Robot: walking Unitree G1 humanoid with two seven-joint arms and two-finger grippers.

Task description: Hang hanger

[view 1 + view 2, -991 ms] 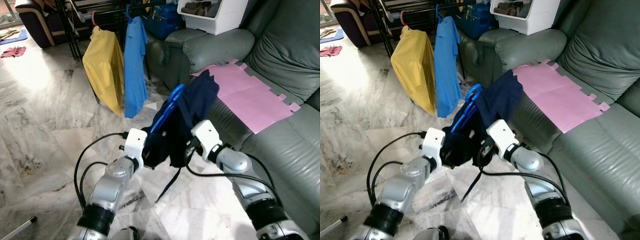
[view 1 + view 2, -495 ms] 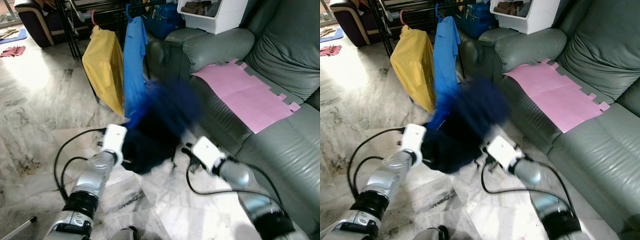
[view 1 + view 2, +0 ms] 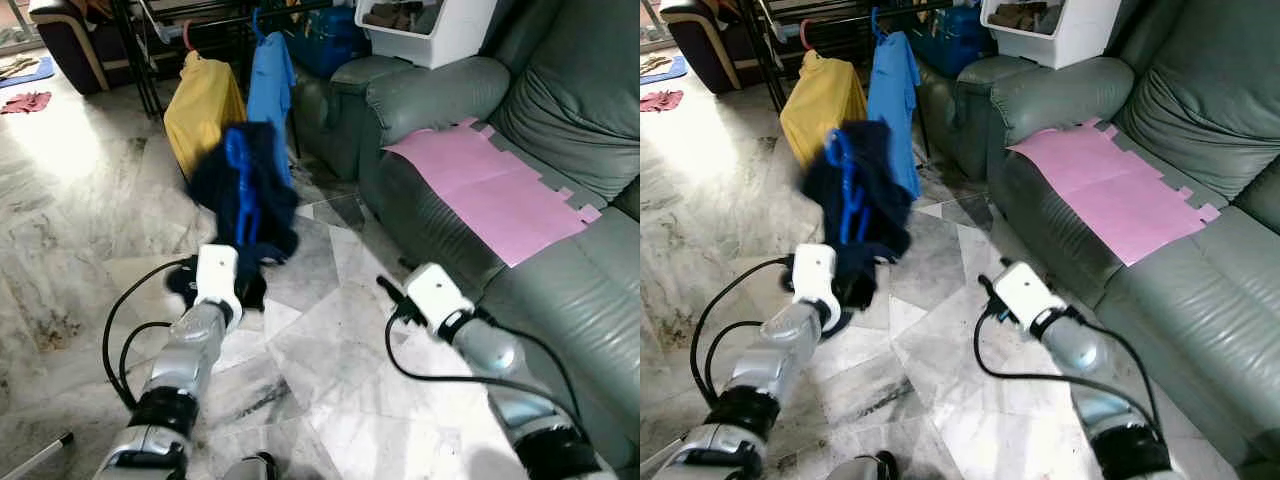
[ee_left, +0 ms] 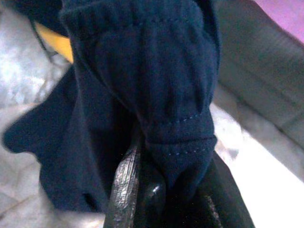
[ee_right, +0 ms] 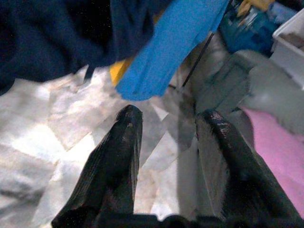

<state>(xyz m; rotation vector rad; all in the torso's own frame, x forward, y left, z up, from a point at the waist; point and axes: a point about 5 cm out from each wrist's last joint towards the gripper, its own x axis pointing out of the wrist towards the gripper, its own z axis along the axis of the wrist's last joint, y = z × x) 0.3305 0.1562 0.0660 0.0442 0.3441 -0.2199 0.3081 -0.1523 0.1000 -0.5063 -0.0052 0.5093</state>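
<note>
One navy cotton garment (image 3: pixel 245 190) on blue plastic hanger (image 3: pixel 238 195), clamped in left gripper (image 4: pixel 156 190); right gripper (image 5: pixel 166 156) apart, empty. Carrying step; next, hook onto black rack (image 3: pixel 215 8) beyond.

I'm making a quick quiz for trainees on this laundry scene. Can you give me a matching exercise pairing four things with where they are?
Things:
1. navy garment
2. yellow shirt
3. pink sheet
4. white bin

Places:
A. flat on the sofa seat
B. hanging from the rack
C. on top of the sofa arm
D. held up by the left pincer

Pairs: 1-D, 2-B, 3-A, 4-C
</note>
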